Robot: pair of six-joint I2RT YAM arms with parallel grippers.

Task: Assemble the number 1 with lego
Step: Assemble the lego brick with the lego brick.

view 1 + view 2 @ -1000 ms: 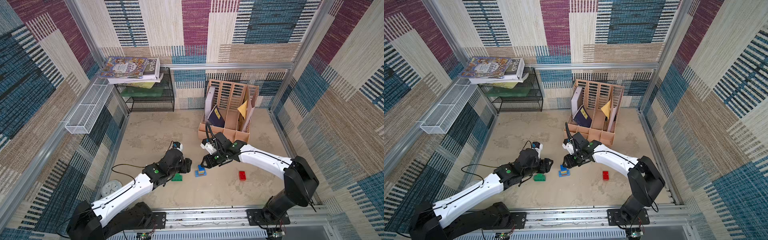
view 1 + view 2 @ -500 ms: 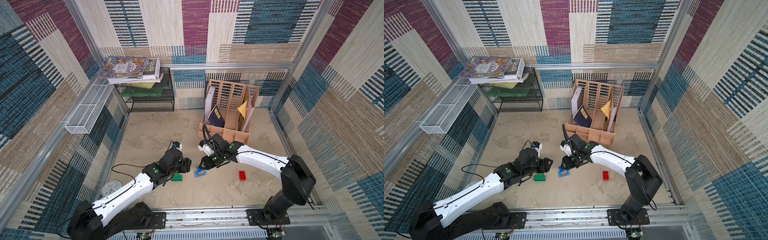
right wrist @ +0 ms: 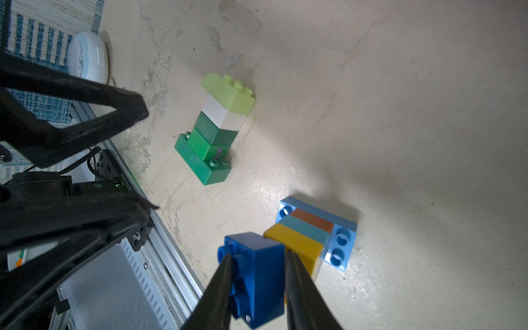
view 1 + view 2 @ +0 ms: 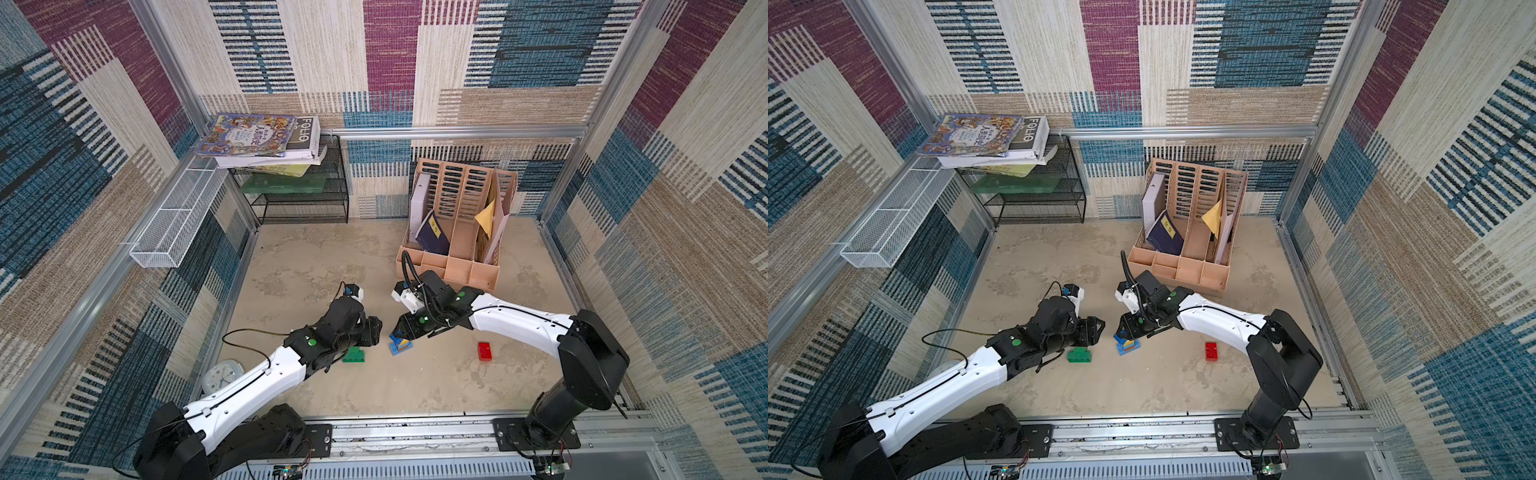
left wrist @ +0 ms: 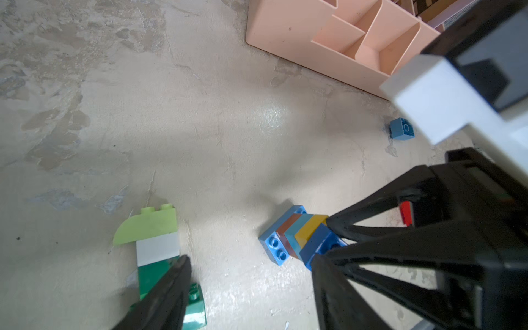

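Looks like grabbing the stack (image 3: 308, 228) on the desk (image 4: 415, 386) by its top blue brick (image 3: 257, 271), with right fingers (image 4: 399, 332) clamped on it and left fingers (image 4: 373, 330) apart beside the green stack (image 3: 217, 134). Next: move straight, slowly, no tipping. Lots of bare desk around; red brick (image 4: 484, 351) well apart.

Mottled beige tabletop (image 4: 324, 257) with green lego stack (image 4: 354, 355), blue-based stack (image 4: 400, 347), red brick (image 4: 484, 351), peach organizer (image 4: 457, 268), white clock (image 4: 220, 374)
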